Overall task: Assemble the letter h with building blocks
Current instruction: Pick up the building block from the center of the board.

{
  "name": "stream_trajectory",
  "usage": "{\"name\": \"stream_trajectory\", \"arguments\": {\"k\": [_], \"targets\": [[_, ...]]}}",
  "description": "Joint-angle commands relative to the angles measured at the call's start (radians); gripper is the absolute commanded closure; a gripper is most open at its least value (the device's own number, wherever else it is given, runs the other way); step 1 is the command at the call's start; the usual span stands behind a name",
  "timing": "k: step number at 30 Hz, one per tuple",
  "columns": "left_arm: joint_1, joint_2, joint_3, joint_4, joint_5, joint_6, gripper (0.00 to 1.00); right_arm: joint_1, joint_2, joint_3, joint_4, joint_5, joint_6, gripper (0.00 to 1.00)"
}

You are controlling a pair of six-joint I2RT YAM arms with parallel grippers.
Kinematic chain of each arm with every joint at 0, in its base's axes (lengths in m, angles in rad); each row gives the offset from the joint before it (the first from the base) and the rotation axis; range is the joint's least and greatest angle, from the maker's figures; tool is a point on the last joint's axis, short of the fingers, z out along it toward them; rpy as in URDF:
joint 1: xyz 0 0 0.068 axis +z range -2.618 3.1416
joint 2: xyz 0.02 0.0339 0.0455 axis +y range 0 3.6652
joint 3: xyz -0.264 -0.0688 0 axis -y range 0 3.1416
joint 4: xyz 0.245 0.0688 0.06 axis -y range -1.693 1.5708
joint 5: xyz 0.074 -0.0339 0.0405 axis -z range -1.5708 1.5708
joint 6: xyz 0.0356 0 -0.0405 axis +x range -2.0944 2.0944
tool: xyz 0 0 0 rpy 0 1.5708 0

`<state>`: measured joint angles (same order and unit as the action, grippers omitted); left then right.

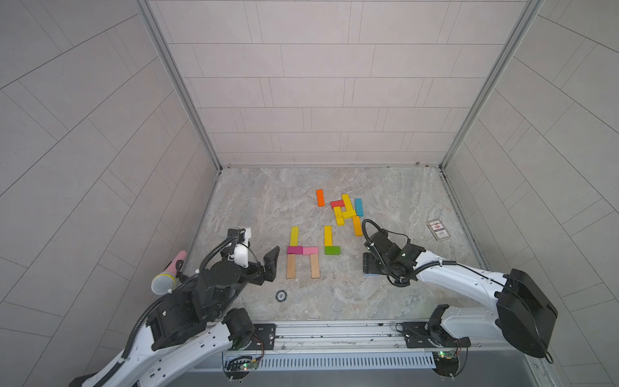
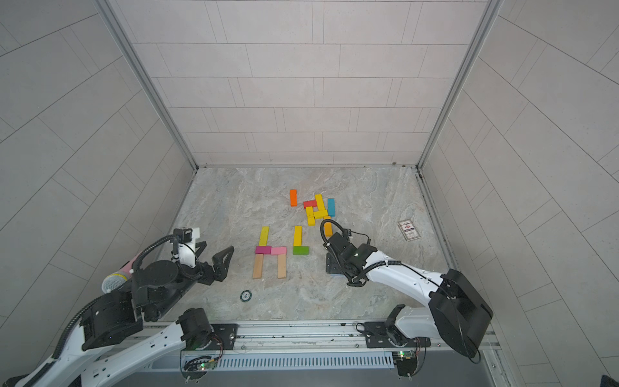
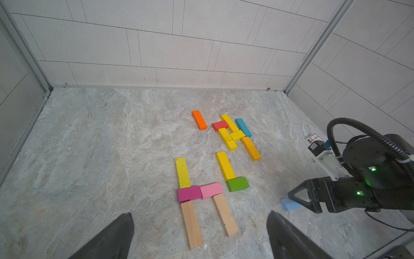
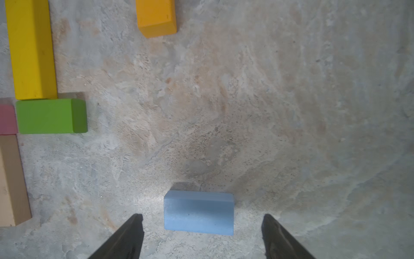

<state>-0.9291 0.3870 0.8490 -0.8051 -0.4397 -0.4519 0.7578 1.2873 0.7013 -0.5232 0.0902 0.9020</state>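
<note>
Several building blocks lie flat in the middle: a yellow bar (image 1: pixel 294 235), a magenta block (image 1: pixel 294 250), a pink block (image 1: pixel 310 250) and two plain wood bars (image 1: pixel 291 266) (image 1: pixel 315 266) touch in an h-like figure. Just right of it a second yellow bar (image 1: pixel 328 235) meets a green block (image 1: pixel 332 250). My right gripper (image 4: pixel 202 215) is open, low over a light blue block (image 4: pixel 199 212) that lies between its jaws with a gap on each side. My left gripper (image 3: pixel 200 214) is wide open and empty, left of the wood bars (image 3: pixel 191 224).
A loose cluster of orange (image 1: pixel 320 197), red, yellow and teal blocks (image 1: pixel 346 209) lies further back. A white card (image 1: pixel 438 230) sits at the right, a round black disc (image 1: pixel 281 295) near the front, a microphone (image 1: pixel 167 274) by the left wall. Tiled walls enclose three sides.
</note>
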Motion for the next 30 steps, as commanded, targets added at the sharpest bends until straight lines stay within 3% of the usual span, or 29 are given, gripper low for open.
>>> {"name": "stream_trajectory", "arguments": {"k": [1,20,30], "targets": [[0.007,-0.008,-0.008,0.007,0.002,0.014,0.00,0.021,0.040,0.021,-0.020,0.055,0.042,0.16],[0.012,0.002,-0.008,0.005,-0.001,0.010,0.00,0.049,0.156,-0.006,0.052,0.016,0.063,0.24],[0.017,0.005,-0.008,0.006,0.000,0.010,0.00,0.064,0.189,0.016,0.058,0.026,0.046,0.43]]}}
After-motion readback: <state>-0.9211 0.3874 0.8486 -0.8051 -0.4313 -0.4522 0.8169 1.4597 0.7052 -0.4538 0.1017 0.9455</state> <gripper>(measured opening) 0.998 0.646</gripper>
